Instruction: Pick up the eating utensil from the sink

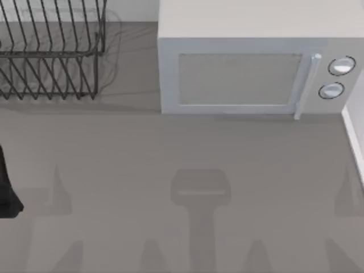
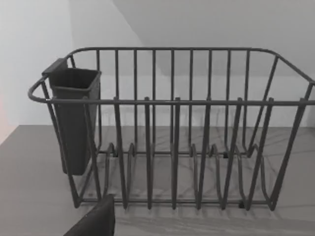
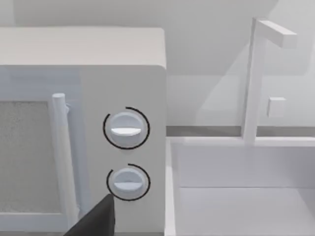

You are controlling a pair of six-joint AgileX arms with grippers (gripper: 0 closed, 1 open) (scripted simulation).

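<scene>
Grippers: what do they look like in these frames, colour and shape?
Little shows. Left arm is a plain black block at the top view's left edge. Each wrist view shows one dark, matte, flat-sided finger with a pointed tip. No cables or markings visible.

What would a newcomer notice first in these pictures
The white microwave, with two round dials beside its door handle, fills the far middle and right of the table. A dark wire dish rack with a cutlery cup stands at the far left, and a white sink sits right of the microwave.
</scene>
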